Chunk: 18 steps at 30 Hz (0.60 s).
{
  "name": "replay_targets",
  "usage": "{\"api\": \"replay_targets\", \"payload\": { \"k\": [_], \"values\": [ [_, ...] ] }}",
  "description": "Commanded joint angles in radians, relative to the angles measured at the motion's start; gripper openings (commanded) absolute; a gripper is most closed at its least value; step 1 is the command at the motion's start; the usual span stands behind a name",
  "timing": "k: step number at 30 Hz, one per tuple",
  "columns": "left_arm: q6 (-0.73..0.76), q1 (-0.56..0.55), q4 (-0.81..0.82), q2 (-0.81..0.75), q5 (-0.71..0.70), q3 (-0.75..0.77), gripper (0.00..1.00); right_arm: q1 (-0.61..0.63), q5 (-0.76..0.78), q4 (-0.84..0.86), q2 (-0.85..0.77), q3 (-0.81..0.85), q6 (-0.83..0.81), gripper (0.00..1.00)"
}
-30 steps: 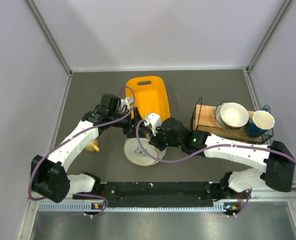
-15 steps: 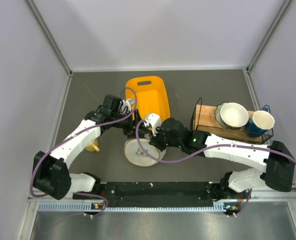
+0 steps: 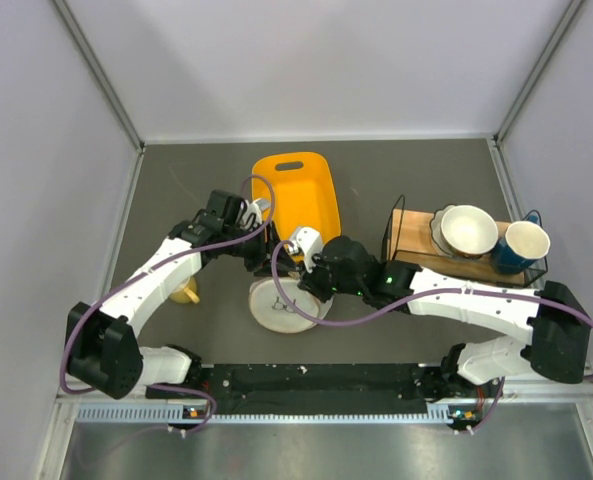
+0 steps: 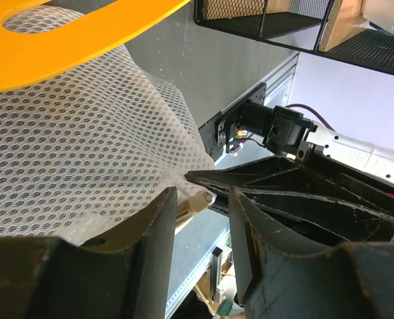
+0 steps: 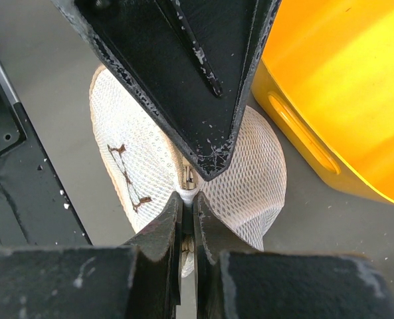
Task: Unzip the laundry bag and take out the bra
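The laundry bag (image 3: 281,305), round white mesh with a tan zip rim and a small black drawing, stands on edge on the grey table before the yellow tub (image 3: 298,195). My right gripper (image 3: 304,275) is at its top edge. In the right wrist view it (image 5: 187,196) is shut on a white fabric fold of the bag (image 5: 250,173), just below the metal zip slider (image 5: 189,177). My left gripper (image 3: 276,255) meets it from the other side. In the left wrist view it (image 4: 203,193) is open, with the mesh (image 4: 84,153) and tan zip end (image 4: 193,203) by its left finger. The bra is hidden.
A wire rack with a wooden board (image 3: 416,240) at right holds a white bowl (image 3: 468,230) and a blue cup (image 3: 524,245). A small yellow object (image 3: 183,292) lies under my left arm. A black strip (image 3: 316,378) runs along the near edge.
My left wrist has shifted slightly to the right. The bag and my right gripper have stayed where they were.
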Motion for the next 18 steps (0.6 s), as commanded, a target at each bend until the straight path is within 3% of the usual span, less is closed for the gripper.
{"api": "replay_targets", "payload": {
  "k": [1, 18],
  "values": [
    [-0.003, -0.005, 0.002, -0.016, 0.052, 0.044, 0.43, 0.012, 0.032, 0.041, 0.013, 0.032, -0.016, 0.00],
    [0.010, -0.005, 0.005, -0.024, 0.081, 0.025, 0.38, 0.012, 0.046, 0.040, 0.029, 0.041, -0.024, 0.00]
  ]
}}
